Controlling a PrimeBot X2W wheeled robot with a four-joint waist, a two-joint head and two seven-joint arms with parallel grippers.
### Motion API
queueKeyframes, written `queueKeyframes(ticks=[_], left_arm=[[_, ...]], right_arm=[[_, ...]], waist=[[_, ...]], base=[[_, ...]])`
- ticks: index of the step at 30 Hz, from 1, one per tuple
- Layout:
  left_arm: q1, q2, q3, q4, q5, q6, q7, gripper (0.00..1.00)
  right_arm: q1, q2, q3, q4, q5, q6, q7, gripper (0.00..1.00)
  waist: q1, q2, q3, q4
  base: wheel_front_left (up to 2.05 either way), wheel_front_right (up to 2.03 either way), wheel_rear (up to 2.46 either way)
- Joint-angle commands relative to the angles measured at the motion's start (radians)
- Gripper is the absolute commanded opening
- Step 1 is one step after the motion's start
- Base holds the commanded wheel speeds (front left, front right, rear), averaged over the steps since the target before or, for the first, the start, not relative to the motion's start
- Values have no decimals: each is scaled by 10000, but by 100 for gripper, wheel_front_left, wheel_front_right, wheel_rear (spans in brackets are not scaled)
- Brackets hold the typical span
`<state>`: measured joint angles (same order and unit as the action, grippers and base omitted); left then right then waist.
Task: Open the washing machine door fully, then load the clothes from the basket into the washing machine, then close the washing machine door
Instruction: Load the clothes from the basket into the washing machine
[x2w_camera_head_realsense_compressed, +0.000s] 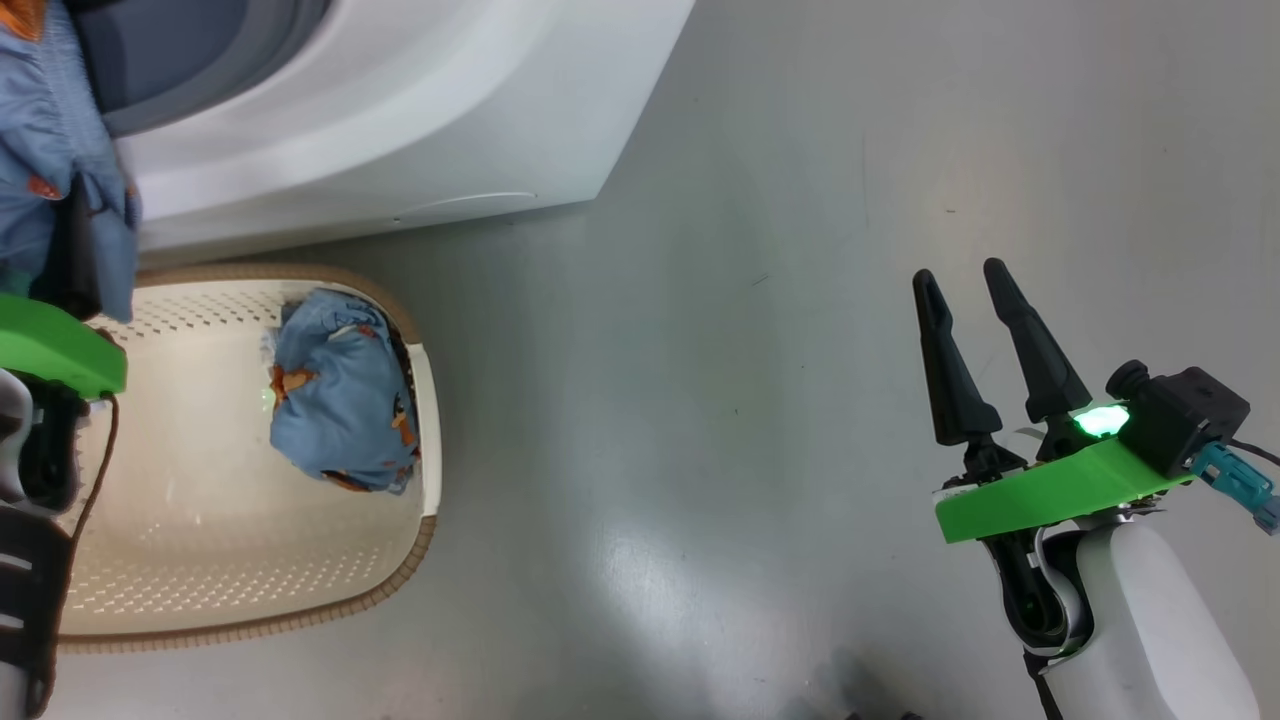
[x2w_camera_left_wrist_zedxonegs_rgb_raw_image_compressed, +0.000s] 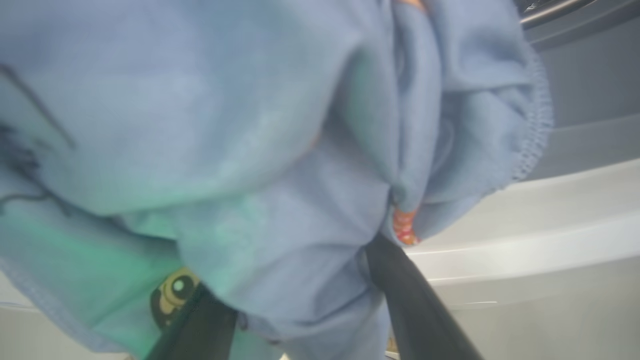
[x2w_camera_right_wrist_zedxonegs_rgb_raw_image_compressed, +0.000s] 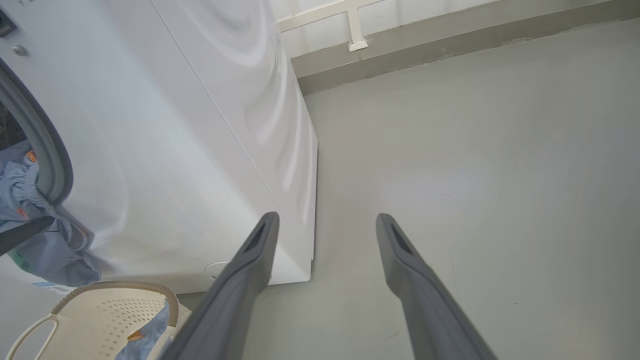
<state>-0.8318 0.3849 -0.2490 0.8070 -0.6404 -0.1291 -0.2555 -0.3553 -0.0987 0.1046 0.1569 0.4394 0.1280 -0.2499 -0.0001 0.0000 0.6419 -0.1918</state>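
Observation:
One light blue bundle of the clothes (x2w_camera_head_realsense_compressed: 50, 130) hangs at the washing machine's (x2w_camera_head_realsense_compressed: 400, 100) drum opening, draped over the grey gasket (x2w_camera_right_wrist_zedxonegs_rgb_raw_image_compressed: 50, 150). My left gripper (x2w_camera_left_wrist_zedxonegs_rgb_raw_image_compressed: 295, 265) is open, its dark fingers (x2w_camera_head_realsense_compressed: 85, 255) spread wide with that cloth (x2w_camera_left_wrist_zedxonegs_rgb_raw_image_compressed: 250, 150) bulging between and over them, hiding the tips. A second blue bundle (x2w_camera_head_realsense_compressed: 340, 400) lies in the cream basket (x2w_camera_head_realsense_compressed: 200, 520) on the floor in front of the machine. My right gripper (x2w_camera_head_realsense_compressed: 958, 275) hangs open and empty over bare floor, far right of the basket. The washing machine door is out of view.
The basket's brown rim (x2w_camera_right_wrist_zedxonegs_rgb_raw_image_compressed: 115, 286) sits close to the machine's front, below the round cover (x2w_camera_head_realsense_compressed: 470, 200). Grey floor (x2w_camera_head_realsense_compressed: 750, 350) stretches to the right of the machine and basket. A wall base with a white rail (x2w_camera_right_wrist_zedxonegs_rgb_raw_image_compressed: 357, 30) runs behind the machine.

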Motion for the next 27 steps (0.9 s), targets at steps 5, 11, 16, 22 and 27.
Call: queueKeyframes(ticks=[5,11,16,22,27], left_arm=[[-288,583,187,-268,-409,-15,-63,0],[62,388,778,-890,-580,-15,-63,0],[810,117,1417,-1975,10,-15,-63,0],[1419,-287,2321,-3484,739,-15,-63,0],[1129,-441,2484,-4452,1229,-15,-63,0]], right_arm=[[88,42,97,-229,-86,27,-118,100],[76,79,-48,-259,-110,27,-118,100],[130,116,-94,-260,-115,27,-118,100],[224,133,-29,-220,-117,27,-118,100],[273,168,76,-172,-80,27,-118,100]], waist=[[1,0,-2,25],[1,0,-77,190],[1,0,-203,344],[1,0,-338,452],[1,0,-427,486]], base=[[0,0,0],[0,0,0],[0,0,0],[0,0,0],[0,0,0]])
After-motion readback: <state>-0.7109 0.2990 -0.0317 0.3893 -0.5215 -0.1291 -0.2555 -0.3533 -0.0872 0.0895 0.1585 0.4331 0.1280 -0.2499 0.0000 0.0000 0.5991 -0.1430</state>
